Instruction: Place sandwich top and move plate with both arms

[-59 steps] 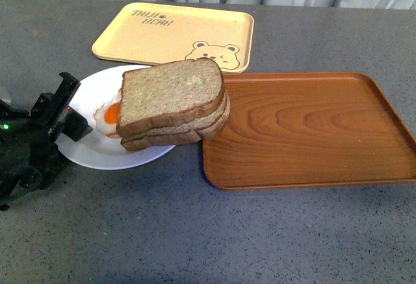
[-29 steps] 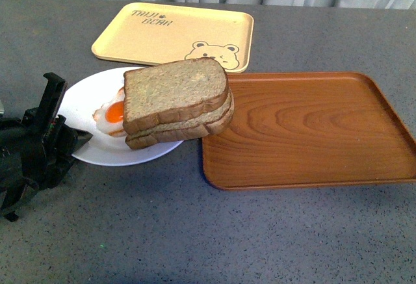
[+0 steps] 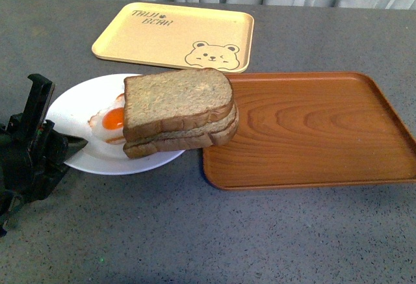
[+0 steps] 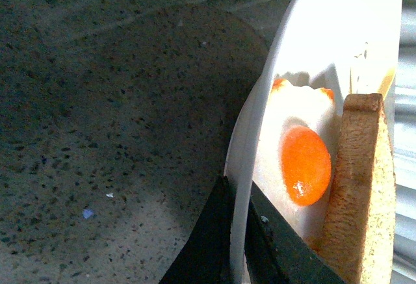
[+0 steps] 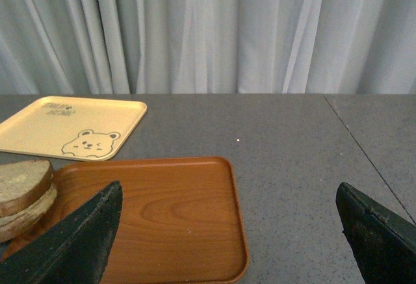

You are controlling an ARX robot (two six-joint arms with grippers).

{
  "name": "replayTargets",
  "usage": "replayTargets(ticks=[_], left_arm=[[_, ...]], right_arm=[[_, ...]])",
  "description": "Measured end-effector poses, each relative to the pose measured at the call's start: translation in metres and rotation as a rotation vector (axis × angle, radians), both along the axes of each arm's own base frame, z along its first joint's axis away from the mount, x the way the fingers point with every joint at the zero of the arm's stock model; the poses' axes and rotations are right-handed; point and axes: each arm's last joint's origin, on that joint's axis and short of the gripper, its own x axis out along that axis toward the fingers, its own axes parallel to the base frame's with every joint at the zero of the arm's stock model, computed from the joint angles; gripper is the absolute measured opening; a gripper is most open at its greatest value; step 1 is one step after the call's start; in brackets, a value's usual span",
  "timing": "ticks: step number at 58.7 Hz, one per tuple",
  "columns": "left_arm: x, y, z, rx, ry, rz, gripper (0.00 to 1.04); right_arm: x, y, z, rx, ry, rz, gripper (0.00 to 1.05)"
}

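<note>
The sandwich top lies on a second slice and a fried egg on the white plate. The sandwich overhangs the plate's right side, above the wooden tray's left edge. My left gripper is shut on the plate's left rim; in the left wrist view its black fingers pinch the white rim beside the egg. My right gripper is open and empty, out of the front view, above the wooden tray. The sandwich shows at that view's edge.
The brown wooden tray lies right of the plate. The cream bear-print tray lies behind, and shows in the right wrist view. The grey speckled table runs to a curtain at the back.
The left gripper has tilted and shifted left and down with the plate rim in it. The plate has turned and the sandwich has slid slightly right toward the wooden tray.
</note>
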Motion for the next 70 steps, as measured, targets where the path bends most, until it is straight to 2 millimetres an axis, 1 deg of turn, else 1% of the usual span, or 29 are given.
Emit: replayTargets(ticks=[5, 10, 17, 22, 27, 32, 40, 50, 60, 70], left_arm=[[0.004, -0.002, 0.010, -0.007, -0.025, -0.007, 0.03], [0.015, -0.006, 0.022, -0.016, -0.059, -0.014, 0.03], [0.033, -0.013, 0.034, -0.023, -0.084, -0.032, 0.03], [0.062, -0.024, 0.047, -0.029, -0.114, -0.066, 0.03], [0.095, -0.035, 0.051, -0.028, -0.125, -0.081, 0.03], [0.114, -0.042, 0.048, -0.018, -0.112, -0.090, 0.03], [0.146, -0.054, 0.038, -0.013, -0.100, -0.100, 0.03], [0.177, -0.069, 0.028, -0.031, -0.112, -0.106, 0.03], [0.197, -0.080, 0.017, -0.024, -0.085, -0.117, 0.03], [0.208, -0.081, 0.003, -0.014, -0.056, -0.116, 0.03]], right_arm=[[0.000, 0.000, 0.000, 0.000, 0.000, 0.000, 0.96], [0.000, 0.000, 0.000, 0.000, 0.000, 0.000, 0.96], [0.000, 0.000, 0.000, 0.000, 0.000, 0.000, 0.96], [0.000, 0.000, 0.000, 0.000, 0.000, 0.000, 0.96], [0.000, 0.000, 0.000, 0.000, 0.000, 0.000, 0.96], [0.000, 0.000, 0.000, 0.000, 0.000, 0.000, 0.96], [0.000, 0.000, 0.000, 0.000, 0.000, 0.000, 0.96], [0.000, 0.000, 0.000, 0.000, 0.000, 0.000, 0.96], [0.000, 0.000, 0.000, 0.000, 0.000, 0.000, 0.96], [0.000, 0.000, 0.000, 0.000, 0.000, 0.000, 0.96]])
